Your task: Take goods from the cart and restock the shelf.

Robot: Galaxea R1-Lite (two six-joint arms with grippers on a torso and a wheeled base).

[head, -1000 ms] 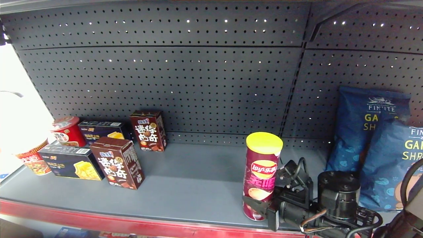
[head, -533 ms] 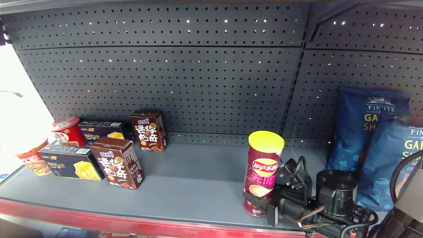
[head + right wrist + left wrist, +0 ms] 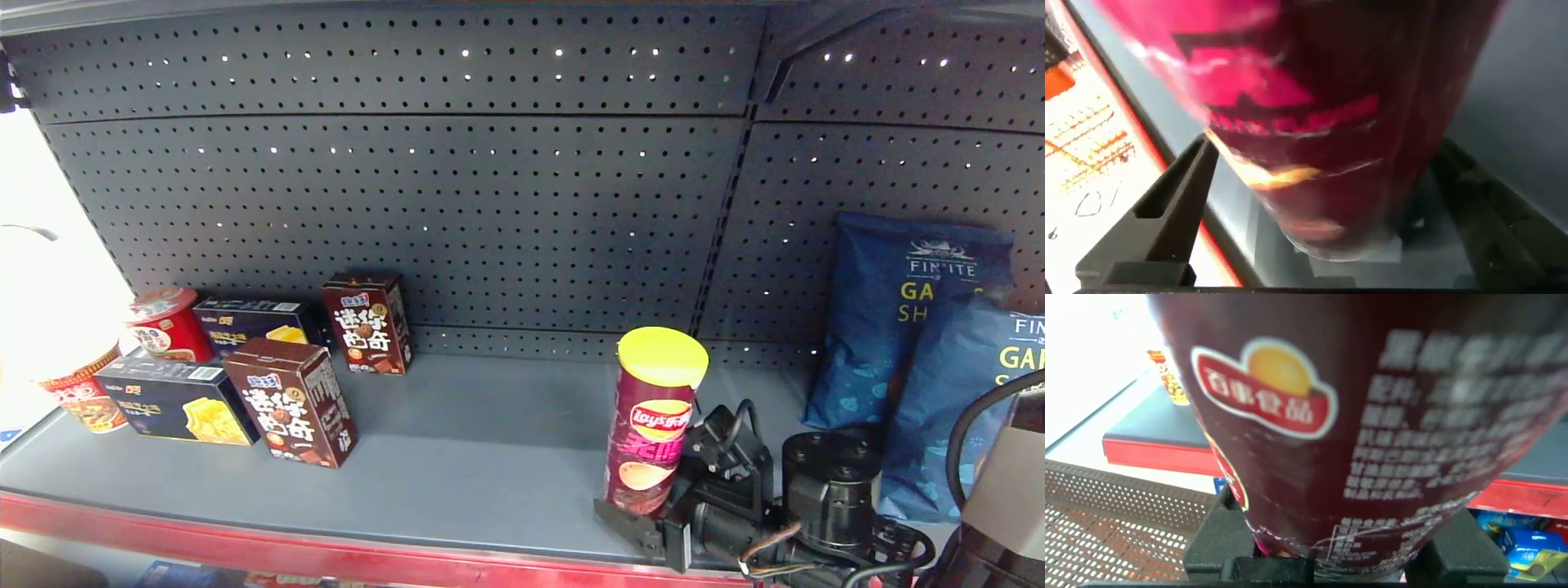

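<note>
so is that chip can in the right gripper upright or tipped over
Upright: the chip can has its yellow lid on top and its base down near the shelf, right gripper around its lower end.

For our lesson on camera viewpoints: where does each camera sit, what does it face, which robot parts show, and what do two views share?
Head view: on the head, facing down at the shelf; right gripper shows.
Left wrist view: behind the left gripper, facing its second can.
Right wrist view: behind the right gripper, facing the chips can.
Shared: head and right wrist both show that can.
</note>
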